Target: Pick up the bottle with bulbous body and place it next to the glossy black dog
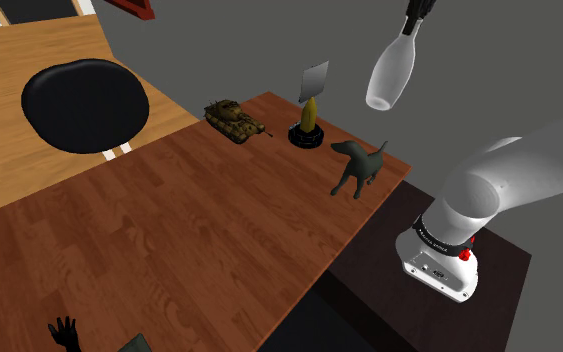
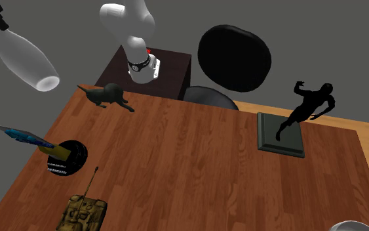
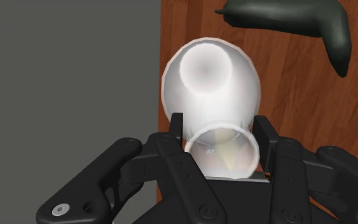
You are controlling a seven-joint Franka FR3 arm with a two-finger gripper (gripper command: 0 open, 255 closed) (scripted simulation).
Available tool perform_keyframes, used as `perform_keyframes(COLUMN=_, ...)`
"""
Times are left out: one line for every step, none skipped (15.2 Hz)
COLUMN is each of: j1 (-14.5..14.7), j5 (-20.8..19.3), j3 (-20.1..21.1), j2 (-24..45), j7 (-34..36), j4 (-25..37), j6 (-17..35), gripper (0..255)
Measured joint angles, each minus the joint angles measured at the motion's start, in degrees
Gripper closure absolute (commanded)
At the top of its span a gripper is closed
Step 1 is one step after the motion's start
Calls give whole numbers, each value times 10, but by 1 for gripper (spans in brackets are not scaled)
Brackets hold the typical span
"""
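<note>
Wrist view: white bottle (image 3: pixel 212 76) clasped at neck by gripper (image 3: pixel 220 132), shut tight on it. Bottle held aloft over table (image 3: pixel 285 102) edge, long axis tilted, base lowermost. Black dog (image 3: pixel 298 18) seen below, just beyond base; descent beside dog judged next.

The white arm (image 1: pixel 514 175) is standing up from its base, bending sharply at a white joint and reaching high overhead. Its black gripper (image 1: pixel 413 22) is pointing downward at a slant. The two fingers (image 3: pixel 175 129) are pressing on the narrow neck of a pale bottle (image 1: pixel 391 70), one on each side, and are carrying it bulb-end down in the air.
</note>
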Motion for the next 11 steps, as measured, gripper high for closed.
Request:
perform_keyframes(j1=-1, j5=-1, j3=0, j2=-3, j7=0, j4=-10, j6=7, gripper=255)
perform_keyframes(j1=-1, j5=-1, j3=0, j2=-6, j7=1, j4=-19, j6=14, gripper=255)
perform_keyframes(j1=-1, j5=-2, j3=0, j2=-8, j7=3, j4=-28, j6=20, gripper=255)
perform_keyframes(j1=-2, j5=-3, j3=-1, j2=-10, j7=2, j4=-39, j6=29, gripper=255)
perform_keyframes(j1=-2, j5=-3, j3=-2, j2=-11, j7=2, j4=-48, j6=37, gripper=255)
perform_keyframes(j1=-2, j5=-4, j3=-2, j2=-12, j7=2, j4=-57, j6=45, gripper=255)
perform_keyframes(j1=-3, j5=-5, j3=-2, j2=-16, j7=2, j4=-67, j6=52, gripper=255)
perform_keyframes(j1=-3, j5=-5, j3=-3, j2=-17, j7=2, j4=-75, j6=58, gripper=255)
perform_keyframes(j1=-4, j5=-6, j3=-4, j2=-17, j7=2, j4=-82, j6=66, gripper=255)
perform_keyframes(j1=-4, j5=-7, j3=-5, j2=-19, j7=2, j4=-92, j6=73, gripper=255)
perform_keyframes(j1=-5, j5=-7, j3=-5, j2=-19, j7=2, j4=-100, j6=81, gripper=255)
